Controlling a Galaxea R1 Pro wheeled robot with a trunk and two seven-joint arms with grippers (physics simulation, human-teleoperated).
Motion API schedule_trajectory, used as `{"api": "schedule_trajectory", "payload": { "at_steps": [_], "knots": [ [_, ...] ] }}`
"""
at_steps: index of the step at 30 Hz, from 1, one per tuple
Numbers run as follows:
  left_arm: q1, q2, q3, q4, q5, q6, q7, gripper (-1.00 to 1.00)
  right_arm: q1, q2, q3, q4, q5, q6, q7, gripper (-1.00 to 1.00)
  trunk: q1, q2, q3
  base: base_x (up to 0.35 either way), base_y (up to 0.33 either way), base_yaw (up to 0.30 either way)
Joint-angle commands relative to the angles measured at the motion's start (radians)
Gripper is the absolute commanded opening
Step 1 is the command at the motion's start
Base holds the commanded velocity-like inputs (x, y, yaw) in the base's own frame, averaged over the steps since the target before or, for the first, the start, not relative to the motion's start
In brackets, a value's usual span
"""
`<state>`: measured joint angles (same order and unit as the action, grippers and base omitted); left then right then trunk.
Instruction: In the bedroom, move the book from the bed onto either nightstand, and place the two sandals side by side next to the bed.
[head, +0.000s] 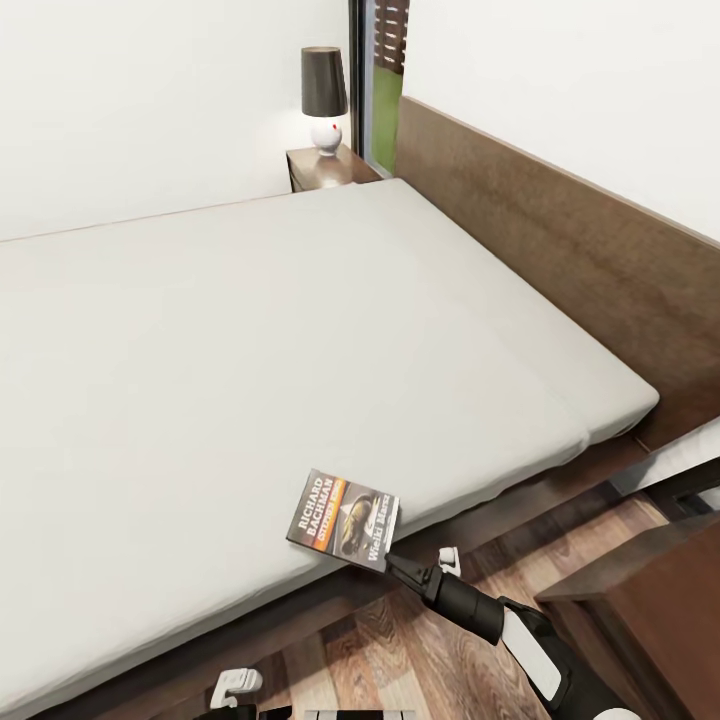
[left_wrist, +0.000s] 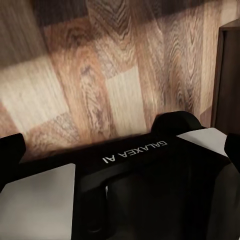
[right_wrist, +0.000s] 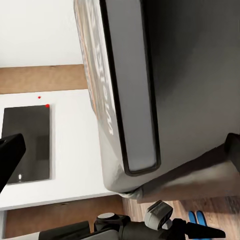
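Your right gripper (head: 392, 560) sits at the near edge of the bed (head: 300, 340), its dark fingers meeting the near right corner of the book (head: 343, 519). The head view puts the fingertips right at that corner, but you cannot tell from it whether they are clamped on the cover. The right wrist view brings the book (right_wrist: 165, 90) in very close, so that it crosses between the two fingers, one dark fingertip (right_wrist: 10, 155) on each side; the jaws look spread around it, though contact is not clear. The book lies on the pale mattress at its near edge, cover up, with the white "RICHARD BACHMAN" lettering readable from the head camera.

The right wrist view also catches something the head view does not: two bright blue sandals (right_wrist: 196, 218) on the wood floor (right_wrist: 220, 210) beneath the book, close together.

Your left gripper (head: 236, 686) shows at the near edge of the head view, low over the floor (head: 400, 640); whether it is open or closed cannot be told. The left wrist view looks down on wood planks (left_wrist: 100, 75) and the robot's own dark body marked "GALAXEA AI".

At the far side of the bed stands a nightstand (head: 325, 168) carrying a lamp (head: 324, 97). Another dark cabinet (head: 655, 600) is at the near right.
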<state>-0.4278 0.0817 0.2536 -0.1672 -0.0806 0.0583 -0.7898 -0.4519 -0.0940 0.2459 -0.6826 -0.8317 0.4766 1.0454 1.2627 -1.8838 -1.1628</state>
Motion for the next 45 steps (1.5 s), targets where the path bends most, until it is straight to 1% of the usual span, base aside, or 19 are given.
{"api": "schedule_trajectory", "payload": {
  "at_steps": [1, 35, 45],
  "knots": [
    [0.000, 0.000, 0.009, -0.001, -0.008, 0.006, -0.005, 1.00, -0.001, -0.001, 0.004, 0.000, -0.010, 0.008, -0.001, 1.00, 0.000, 0.000, -0.001, 0.034, 0.000, 0.000],
    [0.000, 0.000, 0.009, -0.001, -0.008, 0.006, -0.005, 1.00, -0.001, -0.001, 0.004, 0.000, -0.010, 0.008, -0.001, 1.00, 0.000, 0.000, -0.001, 0.001, 0.012, 0.000],
    [0.000, 0.000, 0.009, -0.001, -0.008, 0.006, -0.005, 1.00, -0.001, -0.001, 0.004, 0.000, -0.010, 0.008, -0.001, 1.00, 0.000, 0.000, -0.001, 0.109, 0.083, 0.000]
  ]
}}
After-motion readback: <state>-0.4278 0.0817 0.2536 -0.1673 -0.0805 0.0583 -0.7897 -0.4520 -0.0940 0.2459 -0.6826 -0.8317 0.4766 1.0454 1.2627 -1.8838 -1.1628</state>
